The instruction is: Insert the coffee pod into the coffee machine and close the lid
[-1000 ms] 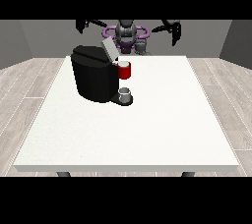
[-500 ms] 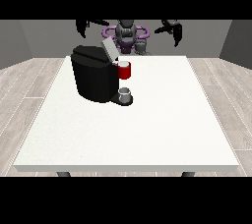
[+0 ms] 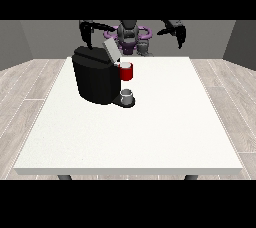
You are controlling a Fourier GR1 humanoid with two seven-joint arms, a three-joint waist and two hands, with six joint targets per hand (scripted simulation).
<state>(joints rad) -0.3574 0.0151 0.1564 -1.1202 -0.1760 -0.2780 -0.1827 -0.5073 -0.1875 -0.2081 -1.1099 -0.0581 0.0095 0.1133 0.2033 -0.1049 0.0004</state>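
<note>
Pod not plainly identified; a grey thing point(image 3: 144, 47) sits at the table's point(image 3: 165, 137) far edge. Machine point(image 3: 95, 79) lid point(image 3: 111, 50) is up, a red thing at the machine point(image 3: 126, 71), cup point(image 3: 127, 95) contents unseen. Hand at the view's left has shifted slightly down, hand at the view's right stays raised; fingers cannot be told, so nothing is grasped yet

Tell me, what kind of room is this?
Probably a plain test room made like a kitchen corner: a black coffee machine on a big white table, a wood-look floor, and bare grey walls.
</note>
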